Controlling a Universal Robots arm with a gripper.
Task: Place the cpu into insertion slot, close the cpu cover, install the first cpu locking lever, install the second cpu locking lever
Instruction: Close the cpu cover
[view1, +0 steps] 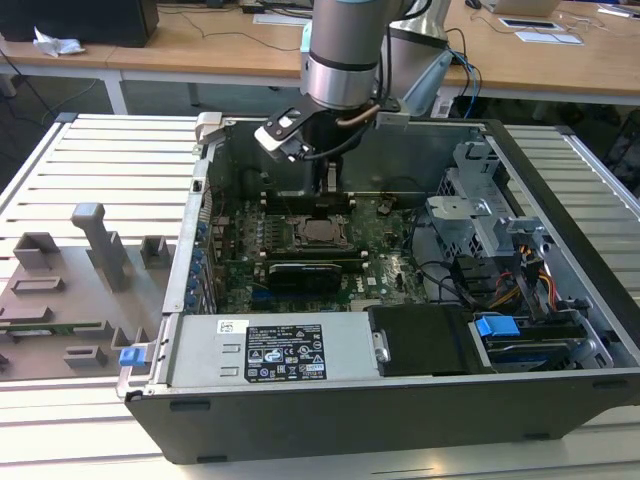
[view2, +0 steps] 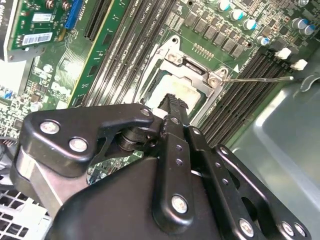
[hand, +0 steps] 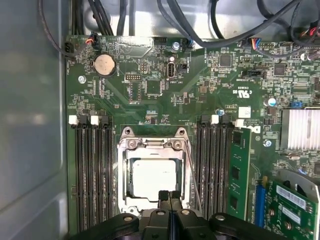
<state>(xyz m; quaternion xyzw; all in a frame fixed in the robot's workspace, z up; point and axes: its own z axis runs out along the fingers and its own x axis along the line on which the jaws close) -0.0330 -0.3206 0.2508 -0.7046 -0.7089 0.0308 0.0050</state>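
Cpu (hand: 153, 179) lies flat, square in the insertion slot (hand: 152, 144), beside the tool (hand: 169, 196).

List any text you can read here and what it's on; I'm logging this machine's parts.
Label on the grey metal box: black and white panels of print, too small to read.
Barcode sticker on a green card: too small to read.
White lettering on the motherboard: cannot be made out.
Nothing here can be quoted reliably.
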